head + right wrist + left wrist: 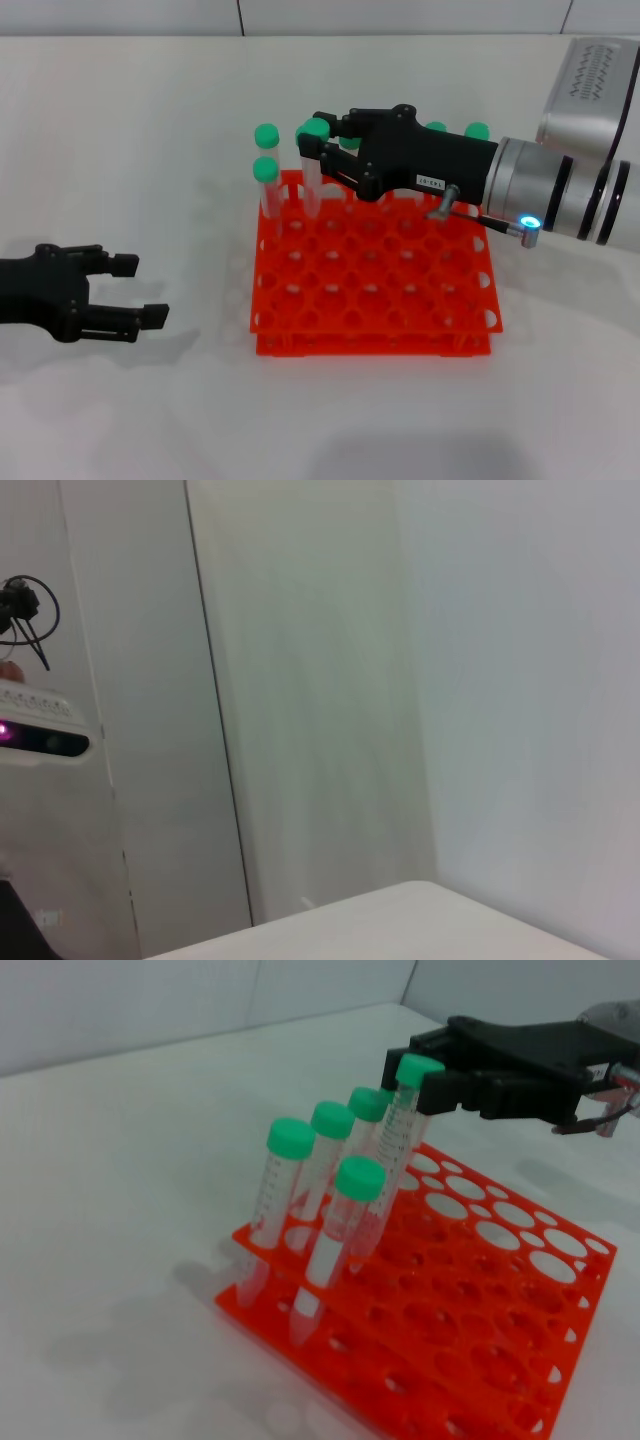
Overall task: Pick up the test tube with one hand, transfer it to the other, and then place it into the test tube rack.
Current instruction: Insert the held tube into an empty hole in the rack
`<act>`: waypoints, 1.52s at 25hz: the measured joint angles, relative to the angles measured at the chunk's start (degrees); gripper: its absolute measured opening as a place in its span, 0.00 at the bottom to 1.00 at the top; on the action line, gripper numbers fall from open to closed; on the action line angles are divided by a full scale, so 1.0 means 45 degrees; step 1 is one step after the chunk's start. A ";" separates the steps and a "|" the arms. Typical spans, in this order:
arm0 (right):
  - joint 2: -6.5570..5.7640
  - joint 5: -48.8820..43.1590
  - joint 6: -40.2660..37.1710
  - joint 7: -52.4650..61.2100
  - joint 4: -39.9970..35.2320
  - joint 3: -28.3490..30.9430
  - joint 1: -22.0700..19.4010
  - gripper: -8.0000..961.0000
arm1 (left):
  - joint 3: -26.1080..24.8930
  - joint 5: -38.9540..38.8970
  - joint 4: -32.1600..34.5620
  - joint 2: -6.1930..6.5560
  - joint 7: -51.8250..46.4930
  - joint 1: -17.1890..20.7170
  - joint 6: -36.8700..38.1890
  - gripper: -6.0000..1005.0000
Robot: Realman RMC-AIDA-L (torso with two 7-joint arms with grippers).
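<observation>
The head view looks down from above on the test tube rack (375, 270). The left wrist view sits low and close beside that rack (450, 1290), facing the right gripper (425, 1080). The right wrist view faces the wall.

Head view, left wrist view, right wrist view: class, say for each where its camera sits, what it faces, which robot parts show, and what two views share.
Head view: high, looking down at the test tube rack; left gripper open beside it, right gripper holding the test tube.
Left wrist view: low, facing the rack and right gripper; own fingers unseen.
Right wrist view: faces the wall; part of the left gripper at the lower left edge.
Shared by head and left wrist: rack, tube, right gripper.
</observation>
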 joint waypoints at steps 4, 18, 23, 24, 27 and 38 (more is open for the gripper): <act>0.0000 0.0044 0.0005 -0.0014 0.0001 -0.0060 0.0003 0.28 | 0.0007 0.0294 -0.0057 0.0018 0.0036 -0.0018 0.0000 0.88; -0.0001 0.0042 0.0333 -0.0096 0.0014 -0.0212 0.0067 0.28 | 0.0008 0.0460 -0.0062 -0.0009 0.0054 -0.0102 0.0019 0.88; 0.0000 0.0037 0.0334 -0.0127 0.0150 -0.0249 0.0058 0.28 | 0.0007 0.0461 -0.0062 -0.0008 0.0053 -0.0125 0.0021 0.88; 0.0000 0.0037 0.0334 -0.0127 0.0150 -0.0249 0.0058 0.28 | 0.0007 0.0461 -0.0066 -0.0012 0.0054 -0.0127 0.0021 0.88; 0.0000 0.0034 0.0334 -0.0148 0.0199 -0.0304 0.0054 0.28 | 0.0007 0.0461 -0.0081 -0.0018 0.0054 -0.0154 0.0021 0.88; 0.0000 0.0099 0.0333 -0.0152 0.0351 -0.0388 0.0113 0.29 | 0.0006 0.0460 -0.0101 -0.0025 0.0054 -0.0209 -0.0027 0.88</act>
